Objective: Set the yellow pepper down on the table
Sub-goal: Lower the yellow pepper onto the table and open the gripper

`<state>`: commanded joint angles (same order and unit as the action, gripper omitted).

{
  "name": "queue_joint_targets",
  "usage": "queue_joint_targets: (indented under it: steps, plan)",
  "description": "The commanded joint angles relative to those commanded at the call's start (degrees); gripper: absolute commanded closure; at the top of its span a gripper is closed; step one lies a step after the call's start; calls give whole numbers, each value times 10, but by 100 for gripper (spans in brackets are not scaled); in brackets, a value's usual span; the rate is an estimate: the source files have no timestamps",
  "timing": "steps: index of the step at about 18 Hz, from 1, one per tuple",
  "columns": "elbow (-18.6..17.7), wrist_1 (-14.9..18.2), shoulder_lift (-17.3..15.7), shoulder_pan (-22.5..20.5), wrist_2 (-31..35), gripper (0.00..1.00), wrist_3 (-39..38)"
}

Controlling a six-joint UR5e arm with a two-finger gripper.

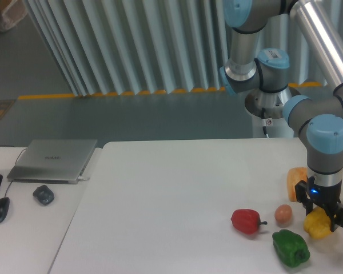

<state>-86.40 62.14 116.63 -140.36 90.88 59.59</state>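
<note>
The yellow pepper (316, 224) sits clamped between the gripper (322, 216) fingers, seemingly just above the table (171, 205).

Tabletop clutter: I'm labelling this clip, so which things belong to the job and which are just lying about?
Job:
- yellow pepper, held in the gripper
- table, where it goes

Lying about:
- red pepper
- green pepper
- tan ball
- orange wedge
- laptop
- mouse
</note>
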Motion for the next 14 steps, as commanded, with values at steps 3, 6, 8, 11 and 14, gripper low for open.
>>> queue_joint_targets:
  steps: [3,6,8,11,14]
  plan:
    - [2,-1,0,0,0,0,2]
    - [2,-1,-4,0,0,0,6]
    - [4,-1,-3,0,0,0,6]
    - [25,-2,-6,-2,-1,0,8]
    - [66,-1,-12,-3,2,0,84]
